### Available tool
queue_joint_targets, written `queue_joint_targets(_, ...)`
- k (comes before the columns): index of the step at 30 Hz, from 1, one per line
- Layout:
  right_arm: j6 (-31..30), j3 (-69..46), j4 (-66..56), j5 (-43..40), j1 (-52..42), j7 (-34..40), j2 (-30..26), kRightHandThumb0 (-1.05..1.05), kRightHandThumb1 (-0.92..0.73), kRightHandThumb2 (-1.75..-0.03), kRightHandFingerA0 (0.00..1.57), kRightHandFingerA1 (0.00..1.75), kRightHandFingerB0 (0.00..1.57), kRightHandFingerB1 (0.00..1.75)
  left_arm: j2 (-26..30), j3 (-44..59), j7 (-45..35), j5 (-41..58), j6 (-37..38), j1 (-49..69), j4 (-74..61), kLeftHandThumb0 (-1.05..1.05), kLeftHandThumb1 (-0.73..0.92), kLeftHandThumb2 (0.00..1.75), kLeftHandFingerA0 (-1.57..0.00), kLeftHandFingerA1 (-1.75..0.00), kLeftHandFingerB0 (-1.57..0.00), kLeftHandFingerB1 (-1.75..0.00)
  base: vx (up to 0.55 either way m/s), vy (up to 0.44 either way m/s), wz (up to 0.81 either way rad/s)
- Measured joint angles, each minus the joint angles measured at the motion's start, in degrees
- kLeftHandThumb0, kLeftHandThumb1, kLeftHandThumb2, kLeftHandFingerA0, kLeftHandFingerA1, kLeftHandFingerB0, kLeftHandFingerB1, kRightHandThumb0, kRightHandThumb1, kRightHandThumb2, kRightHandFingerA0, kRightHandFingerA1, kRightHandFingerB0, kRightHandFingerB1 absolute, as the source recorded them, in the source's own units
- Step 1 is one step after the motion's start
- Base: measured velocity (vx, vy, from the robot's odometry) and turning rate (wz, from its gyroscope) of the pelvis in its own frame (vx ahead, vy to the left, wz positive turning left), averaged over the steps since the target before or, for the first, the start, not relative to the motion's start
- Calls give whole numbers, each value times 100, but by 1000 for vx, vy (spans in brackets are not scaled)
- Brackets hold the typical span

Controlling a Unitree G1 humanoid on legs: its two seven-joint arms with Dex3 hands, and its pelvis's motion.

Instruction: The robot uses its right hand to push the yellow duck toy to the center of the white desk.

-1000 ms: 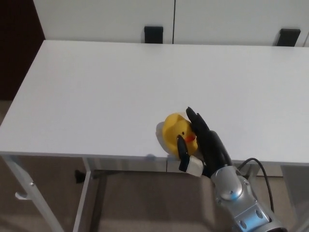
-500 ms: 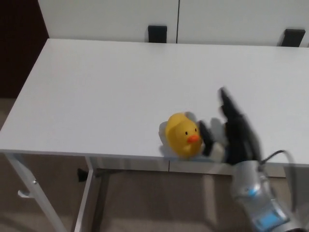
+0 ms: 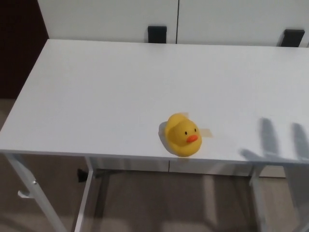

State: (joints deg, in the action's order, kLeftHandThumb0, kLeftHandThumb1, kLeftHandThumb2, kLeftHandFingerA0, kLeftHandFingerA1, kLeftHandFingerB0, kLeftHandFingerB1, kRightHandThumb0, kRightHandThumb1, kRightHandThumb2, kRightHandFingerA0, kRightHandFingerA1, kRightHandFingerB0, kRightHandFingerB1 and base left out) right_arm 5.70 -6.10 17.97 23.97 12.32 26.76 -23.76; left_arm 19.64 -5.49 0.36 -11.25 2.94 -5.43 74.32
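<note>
A yellow duck toy (image 3: 182, 135) with an orange beak sits upright on the white desk (image 3: 120, 87), close to the desk's near edge and a little right of its middle. A small strip of pale tape (image 3: 205, 132) lies on the desk just right of the duck. Neither of my hands shows in the head view. Only a finger-shaped shadow (image 3: 280, 145) falls on the desk at the right near corner.
Two black brackets (image 3: 157, 34) (image 3: 289, 37) stand against the white wall panels behind the desk's far edge. The desk's metal legs (image 3: 91, 193) and the tan floor show below the near edge. A dark area lies at the far left.
My right hand was against the duck's right side a second ago, lifted off to the right, and has now left the picture. The duck has stayed where it was.
</note>
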Motion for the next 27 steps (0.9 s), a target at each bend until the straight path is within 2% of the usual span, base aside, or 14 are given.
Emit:
queue_joint_targets(1,0,0,0,0,0,0,0,-63,-70,-73,0,0,0,2,0,0,0,0,0,0,0,-19,63,67,-90,-79,-84,-63,0,0,0)
queue_joint_targets(2,190,-347,201,-160,-366,-128,-357,-44,-62,-73,0,1,1,0,5,-2,1,2,0,15,4,-17,64,67,-86,-74,-82,-61,0,0,0)
queue_joint_targets(4,384,-643,498,-319,-672,-255,-601,-44,-62,-73,0,1,1,0,6,-3,1,3,0,14,3,-17,64,67,-86,-74,-82,-61,0,0,0)
queue_joint_targets(5,512,-845,709,-427,-888,-337,-725,-27,-67,-60,5,68,0,24,7,-2,1,4,0,11,0,-18,66,65,-88,-74,-84,-61,0,0,0)
queue_joint_targets(6,512,-845,709,-427,-888,-337,-725,-27,-67,-60,5,68,0,24,7,-2,1,4,0,11,0,-18,66,65,-88,-74,-84,-61,0,0,0)
queue_joint_targets(7,718,-1187,1092,-623,-1294,-495,-916,-18,-74,-69,28,60,11,21,15,-1,1,5,-1,19,-2,-20,66,65,-89,-79,-84,-63,0,0,0)
queue_joint_targets(8,760,-1257,1221,-654,-1390,-511,-966,-18,-74,-69,28,60,11,21,19,-1,1,5,-1,26,0,-20,66,65,-89,-79,-84,-63,0,0,0)
queue_joint_targets(9,760,-1257,1221,-654,-1390,-511,-966,4,-66,-83,35,53,15,34,19,-1,1,5,-1,26,0,-17,65,71,-86,-78,-83,-63,0,0,0)
queue_joint_targets(14,1101,-1801,2595,-975,-2131,-762,-1171,4,-63,-84,45,54,23,34,38,4,0,9,-1,41,-6,-18,65,69,-86,-77,-83,-63,0,0,0)
queue_joint_targets(15,1152,-1881,2802,-1032,-2243,-813,-1175,-4,-58,-78,78,49,53,41,40,8,0,11,-1,40,-11,-20,68,62,-86,-73,-80,-58,0,0,0)
queue_joint_targets(17,1152,-1881,2802,-1032,-2243,-813,-1175,-2,-58,-78,90,50,65,46,40,8,0,11,-1,40,-11,-20,68,63,-86,-74,-80,-59,0,0,0)
queue_joint_targets(21,1415,-2275,3812,-1380,-2722,-1213,-1178,-2,-58,-78,90,50,65,46,105,28,-1,12,-1,83,-11,-20,68,63,-86,-74,-80,-59,0,0,-2)
queue_joint_targets(22,1442,-2343,4046,-1487,-2814,-1390,-1177,-4,-62,-72,130,67,82,55,123,29,-1,12,-1,106,-12,-19,67,65,-87,-75,-82,-61,0,0,0)
queue_joint_targets(27,1513,-2417,4506,-1700,-2957,-1867,-1178,-8,-60,-80,133,81,89,61,172,38,-1,13,-1,134,-17,-18,66,66,-87,-75,-83,-63,0,0,0)
